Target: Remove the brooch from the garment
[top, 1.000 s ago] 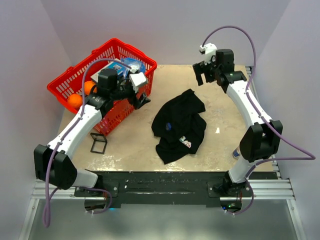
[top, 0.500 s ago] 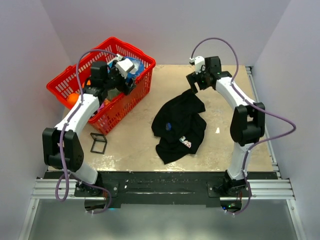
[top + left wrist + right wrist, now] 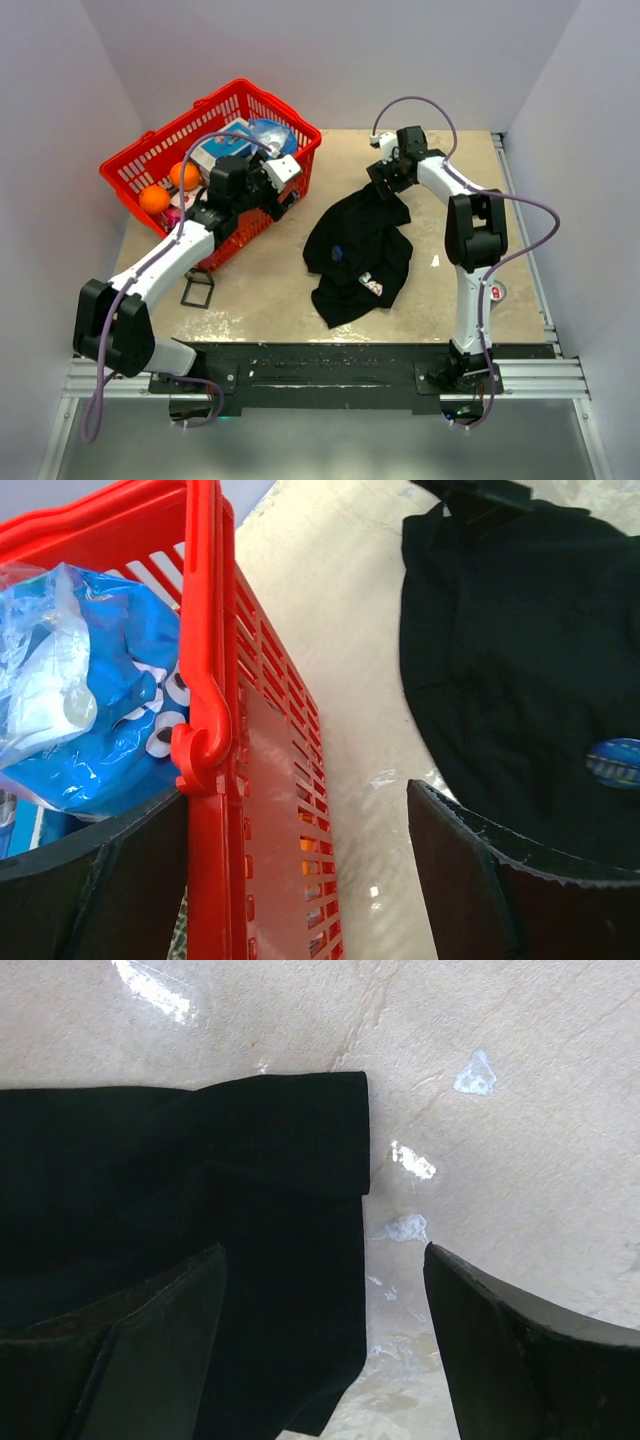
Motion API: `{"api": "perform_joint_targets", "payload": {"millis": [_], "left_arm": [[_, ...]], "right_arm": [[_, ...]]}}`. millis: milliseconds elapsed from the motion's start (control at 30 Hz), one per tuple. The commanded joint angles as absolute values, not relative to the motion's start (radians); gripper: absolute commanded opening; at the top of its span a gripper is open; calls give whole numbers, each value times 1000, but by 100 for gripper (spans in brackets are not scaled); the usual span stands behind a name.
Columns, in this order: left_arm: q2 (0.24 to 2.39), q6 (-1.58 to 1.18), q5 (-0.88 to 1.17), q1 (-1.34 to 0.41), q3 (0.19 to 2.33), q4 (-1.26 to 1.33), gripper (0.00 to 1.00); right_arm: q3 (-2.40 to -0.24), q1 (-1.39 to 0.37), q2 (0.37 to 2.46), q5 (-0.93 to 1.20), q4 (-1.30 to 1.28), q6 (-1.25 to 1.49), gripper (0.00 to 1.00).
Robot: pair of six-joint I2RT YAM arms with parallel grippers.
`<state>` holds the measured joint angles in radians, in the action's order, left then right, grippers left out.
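Task status: not started in any real sense. Nothing is removed and nothing is gripped.

Far left: red basket with oranges and a blue packet inside, not relevant.

The left gripper is released, jaws wide, parked at the basket's right-hand wall. In its wrist view the red rim runs between the fingers. I can't tell whether it hangs above the rim or straddles it.

Centre: the garment lies crumpled on the worktop, floral print toward the near edge. The brooch is pinned on the garment's left part, well apart from both grippers.

Right: the right gripper is down at the garment's far edge, jaws apart, a folded hem or sleeve between them. Nothing is clamped.

What's left, as I judge it: pin the cloth down, get a gripper onto the brooch, pull it free. That is all of the task.

Hard to read:
- The brooch is cut by the frame edge in the left wrist view and absent from the right wrist view.
- Its clasp isn't visible anywhere.
- The right fingertips are in frame, but I can't tell whether they touch cloth.
- The folds hide which part of the shirt carries the pin.
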<state>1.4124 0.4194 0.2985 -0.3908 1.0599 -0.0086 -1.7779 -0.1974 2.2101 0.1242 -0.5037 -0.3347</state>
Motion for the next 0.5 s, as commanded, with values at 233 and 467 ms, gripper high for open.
{"api": "perform_joint_targets", "payload": {"millis": [233,467], "left_arm": [[1367,448,280,-492,1037,103,84],[1466,515,51,-483,1060,173,80]], "right_arm": [[-1844,-207,2283,175,-488,-357,28],[-1865,-204,2145,192,-491,-364,0]]}}
